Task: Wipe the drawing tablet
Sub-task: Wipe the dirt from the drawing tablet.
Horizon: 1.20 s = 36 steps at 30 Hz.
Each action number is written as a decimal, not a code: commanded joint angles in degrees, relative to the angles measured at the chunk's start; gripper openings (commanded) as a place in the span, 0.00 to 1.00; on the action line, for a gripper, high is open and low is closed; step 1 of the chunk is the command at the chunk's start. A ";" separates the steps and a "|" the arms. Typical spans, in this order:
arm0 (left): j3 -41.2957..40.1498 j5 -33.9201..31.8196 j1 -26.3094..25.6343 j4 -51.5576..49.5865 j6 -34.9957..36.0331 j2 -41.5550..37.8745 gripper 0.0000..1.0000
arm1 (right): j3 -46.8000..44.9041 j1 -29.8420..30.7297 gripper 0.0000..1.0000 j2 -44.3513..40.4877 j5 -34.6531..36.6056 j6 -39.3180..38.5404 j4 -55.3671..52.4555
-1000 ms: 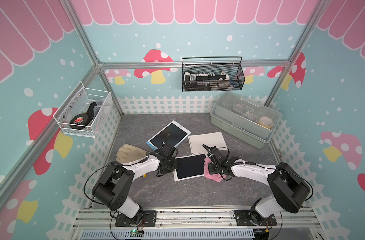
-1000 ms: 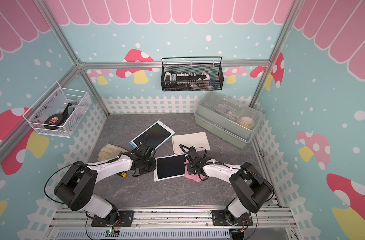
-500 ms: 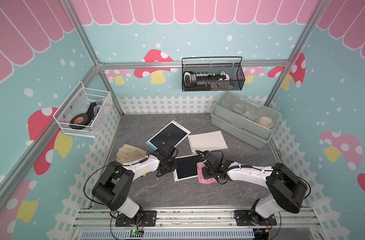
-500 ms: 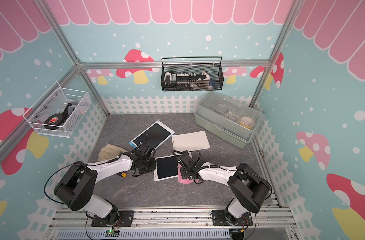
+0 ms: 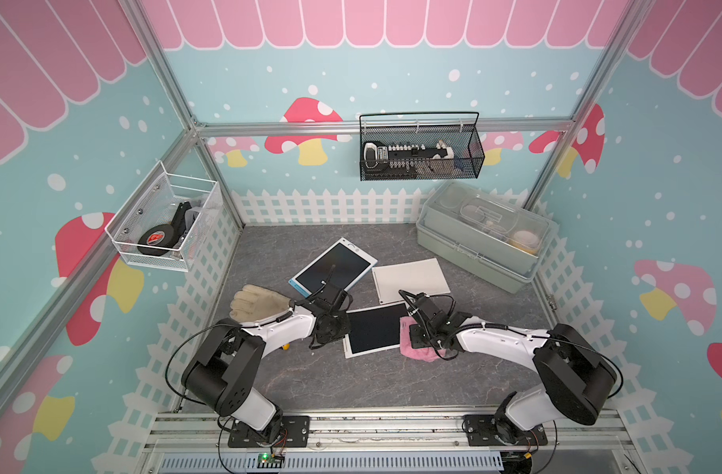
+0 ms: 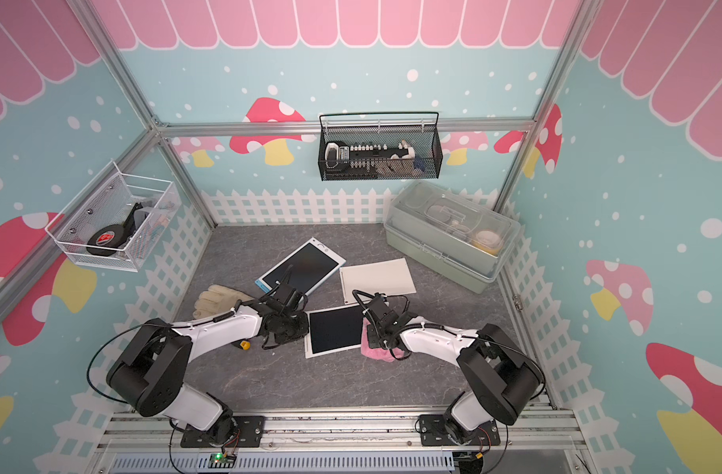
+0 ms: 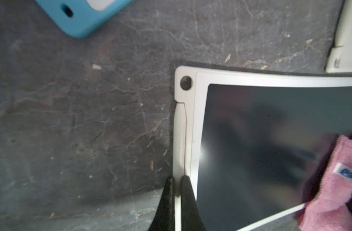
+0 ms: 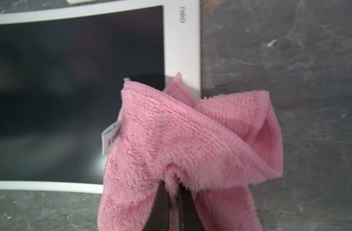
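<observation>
Drawing tablet (image 5: 373, 330): flat on the grey surface (image 5: 310, 381), lower centre of frame in both top views, left rim pinched by the closed left end effector (image 7: 176, 184). Pink cloth (image 8: 181, 140): clamped in the right end effector (image 8: 173, 190), back at the tablet's right edge after crossing the screen a moment ago; one stroke apparently done, more likely needed.

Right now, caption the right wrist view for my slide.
Right claw shut on a pink cloth draped over one edge of the white-framed drawing tablet.
</observation>
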 commanded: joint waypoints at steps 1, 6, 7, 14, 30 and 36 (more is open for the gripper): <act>-3.75 -0.06 -0.49 -6.58 0.19 4.14 0.05 | 2.61 1.70 0.00 0.66 -0.37 0.39 -3.14; -3.57 -0.22 -0.52 -6.60 0.07 4.50 0.05 | 3.87 -1.63 0.00 5.52 -2.18 -1.77 -7.23; -3.57 -0.32 -0.51 -6.57 0.00 4.47 0.05 | 2.24 -3.18 0.00 5.24 -2.63 -1.34 -7.27; -4.02 -0.86 -0.47 -6.79 -0.60 4.43 0.04 | 0.62 -9.79 0.00 4.07 -2.41 -2.68 -17.38; -3.66 -0.93 -0.39 -6.49 -0.79 3.73 0.04 | 0.48 -12.84 0.00 -12.52 4.38 -6.36 -18.29; -3.82 -0.69 -0.38 -6.22 -0.81 3.89 0.04 | 7.72 -4.09 0.00 -2.19 1.80 -8.40 -14.88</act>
